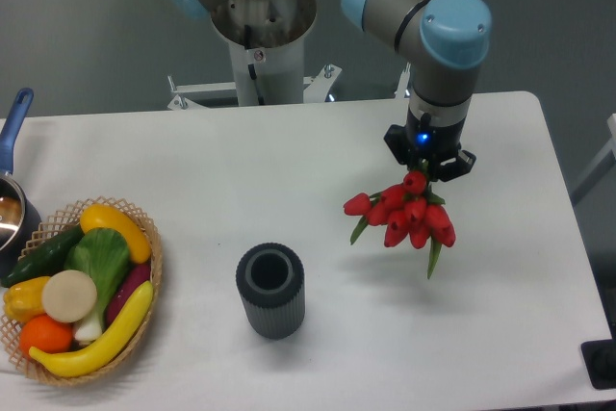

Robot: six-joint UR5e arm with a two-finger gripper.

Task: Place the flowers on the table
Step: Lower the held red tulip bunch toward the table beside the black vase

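**Red tulips at the gripper, white table below**

Red flowers [409, 215]: one small bunch of tulip buds, green stems and leaves showing at the lower edges. Located right of the table's centre, at about two o'clock from the dark vase. The buds fan out directly beneath the gripper [428, 166], the topmost bud touching its underside. Whether the bunch rests on the tabletop or hangs just above it cannot be told from this view.

Gripper: black, with a small blue light on its body, pointing straight down from the grey and pale blue arm [433, 26]. The fingers are hidden by the gripper body and the buds, so it cannot be told whether the jaws are clamped on the stems or apart.

Table [318, 151]: white, rectangular, rounded corners, smooth surface.

Vase [271, 290]: dark grey, ribbed cylinder, upright, open mouth upward, standing near the table's six o'clock edge, well apart from the flowers.

Basket [149, 267]: round woven wicker, at the table's eight o'clock corner. Contents: toy fruit and vegetables, including a yellow banana [96, 339], an orange [45, 334], a cucumber [40, 253] and a leafy green piece [98, 259].

Pot [13, 201]: partly cut off at the nine o'clock edge, blue handle pointing up, touching or just beside the basket.
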